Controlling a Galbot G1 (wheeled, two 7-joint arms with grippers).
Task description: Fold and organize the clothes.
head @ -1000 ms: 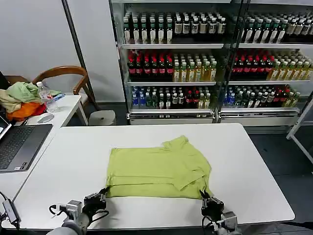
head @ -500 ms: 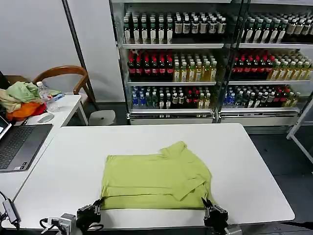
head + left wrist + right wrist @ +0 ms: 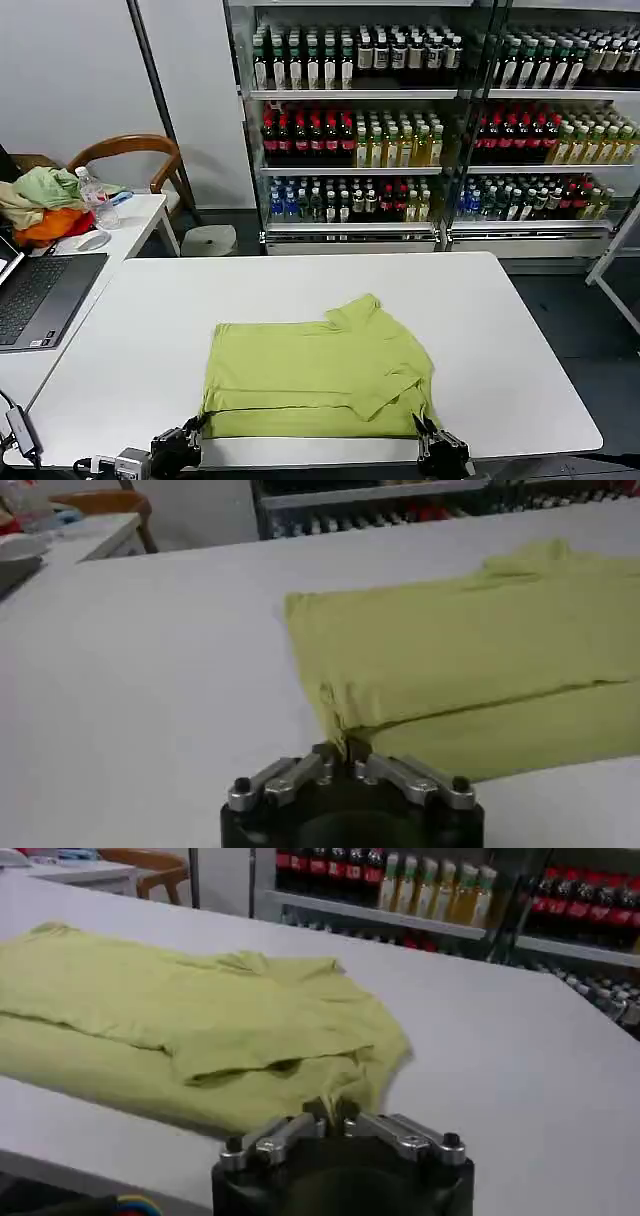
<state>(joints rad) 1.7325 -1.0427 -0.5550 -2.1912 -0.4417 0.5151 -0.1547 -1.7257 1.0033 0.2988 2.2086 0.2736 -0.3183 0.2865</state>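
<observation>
Head view shows the soft lime yellow-green short-sleeved T-shirt (image 3: 320,380) lying partly folded on the big white desk (image 3: 520,340), close to the near edge. The left end effector (image 3: 185,437) pinches the near left corner of the shirt, and the right end effector (image 3: 432,440) pinches the near right corner. In the left wrist view the left end effector (image 3: 345,755) has its tips pressed together on a bit of cloth, and in the right wrist view the right end effector (image 3: 332,1113) does the same. The step in hand looks like letting go of the near edge. To do it well, I think both sides should move together at the same speed, so the thin cloth stays flat and does not bunch up. The release should be gentle. Both arms are cut off at the bottom of the head view. The under layers of the shirt are hidden by the top fold.
</observation>
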